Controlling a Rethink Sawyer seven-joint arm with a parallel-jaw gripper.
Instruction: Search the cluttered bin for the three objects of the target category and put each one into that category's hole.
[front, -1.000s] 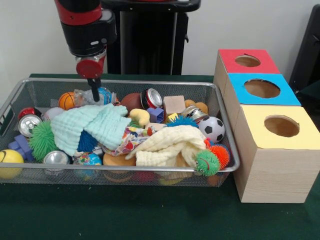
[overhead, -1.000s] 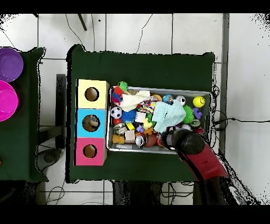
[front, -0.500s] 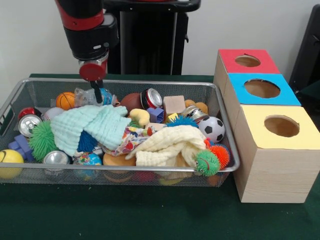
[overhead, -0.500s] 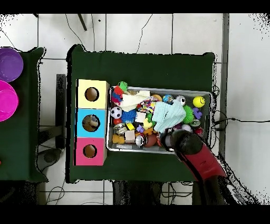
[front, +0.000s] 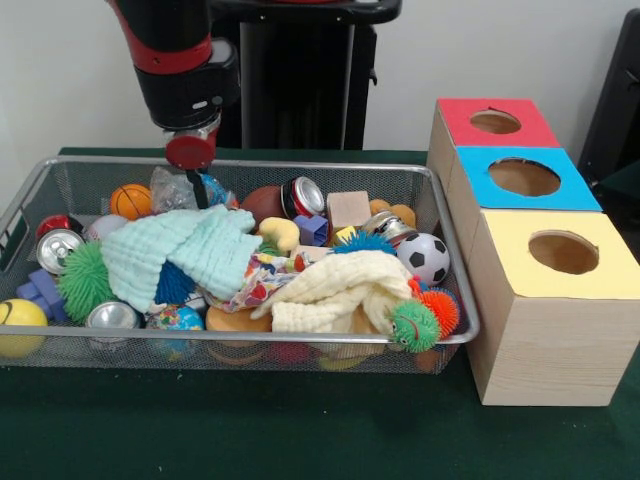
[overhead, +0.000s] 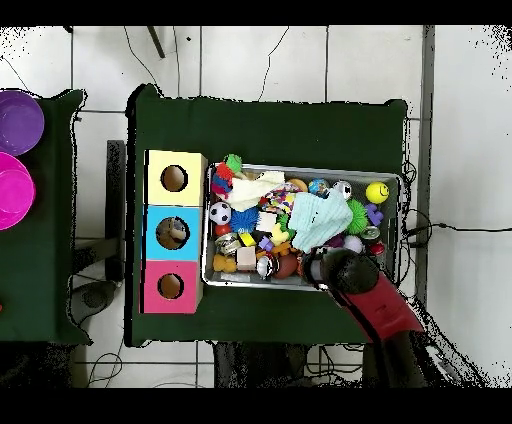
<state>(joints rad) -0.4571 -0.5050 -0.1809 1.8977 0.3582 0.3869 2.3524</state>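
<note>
A purple and a pink bowl on side table; cables (overhead: 270, 55) across tiled floor.

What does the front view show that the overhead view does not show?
Only the front view shows the boxes' wooden sides. Only the overhead view shows a purple and a pink bowl on a side table, and the tiled floor. Both show the wire bin, the mint cloth, the soccer ball and three coloured boxes.

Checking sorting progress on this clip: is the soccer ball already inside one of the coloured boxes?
No. The soccer ball lies in the wire bin, at the end nearest the yellow box.
</note>
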